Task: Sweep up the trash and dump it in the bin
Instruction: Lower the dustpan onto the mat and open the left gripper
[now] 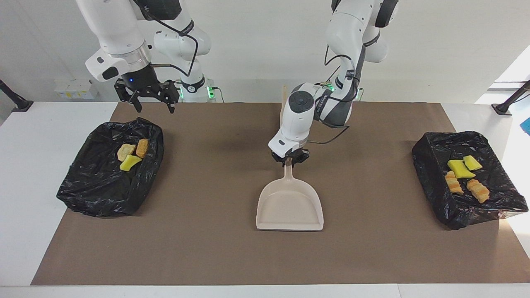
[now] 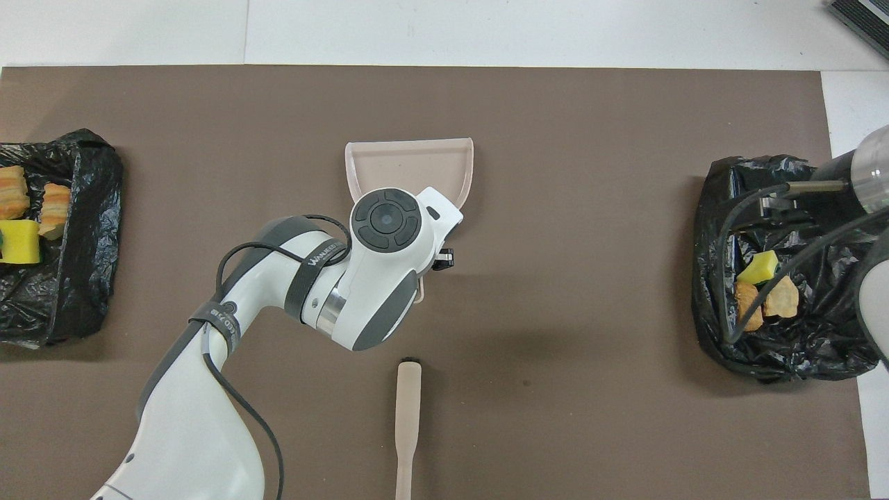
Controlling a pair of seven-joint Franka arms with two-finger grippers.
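Note:
A pale pink dustpan (image 1: 290, 205) lies flat on the brown mat at mid-table, its mouth pointing away from the robots. My left gripper (image 1: 290, 159) is shut on the top of its handle; in the overhead view the wrist covers the handle and only the pan (image 2: 410, 163) shows. The trash sits in two black-bagged bins: three pieces (image 1: 132, 155) in the bin (image 1: 103, 194) at the right arm's end, several pieces (image 1: 463, 176) in the bin (image 1: 430, 149) at the left arm's end. My right gripper (image 1: 155, 109) hangs open and empty, high above the table by its bin.
A beige brush (image 2: 408, 423) lies on the mat nearer to the robots than the dustpan, bristles toward it; in the facing view my left arm hides most of it. A small white box (image 1: 76, 89) sits on the table's corner near the right arm's base.

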